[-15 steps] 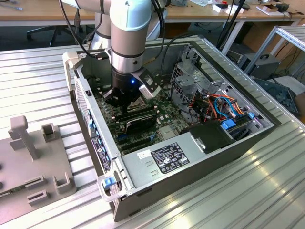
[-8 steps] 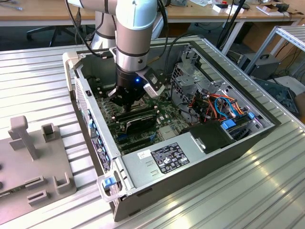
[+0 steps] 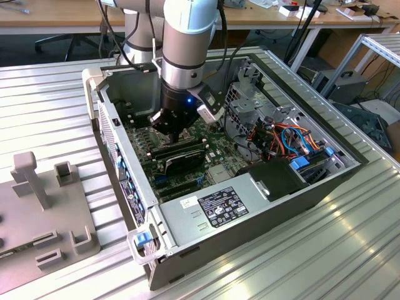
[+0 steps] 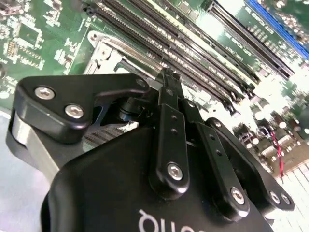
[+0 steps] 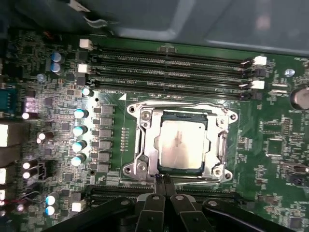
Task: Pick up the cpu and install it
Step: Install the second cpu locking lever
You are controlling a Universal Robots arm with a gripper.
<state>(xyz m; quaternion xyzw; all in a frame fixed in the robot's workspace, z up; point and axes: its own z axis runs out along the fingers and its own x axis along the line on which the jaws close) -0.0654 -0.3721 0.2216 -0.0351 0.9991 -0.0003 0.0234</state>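
**Gripper poised over seated CPU inside open case**

Fixtures of grey plastic [image 3: 47,212] sit on a grey plate at the exterior view's left, on the ribbed aluminium table [image 3: 50,94]. Next to them, toward the middle of that view, lies the open computer case [image 3: 215,162] on its side, its green motherboard [image 3: 203,140] facing up. The arm [image 3: 187,44] reaches down into the case from above, and its black gripper [image 3: 174,131] hangs just over the board, with a small blue light glowing on the wrist. Farther toward the exterior view's right, the power supply [image 3: 215,209] with its white label lies along the near edge of the case, and a tangle of orange and blue cables [image 3: 294,140] fills the far corner beside the drive cage.

In the first wrist view, capacitors [image 5: 77,130] stand in a column, then comes the metal retention frame [image 5: 181,142] around the socket. The cpu [image 5: 179,145], its dull silver top showing, lies flat inside that socket, within the frame. Long black memory slots [image 5: 169,67] run parallel beside it. The fingertips [image 5: 164,182] are pressed together with nothing between them, their tip sitting just at the edge of the frame, beside the cpu and not on it.

In the second wrist view, the gripper [image 4: 168,77] points down at the board, fingers together, with the memory slots [image 4: 193,58] running diagonally past it.
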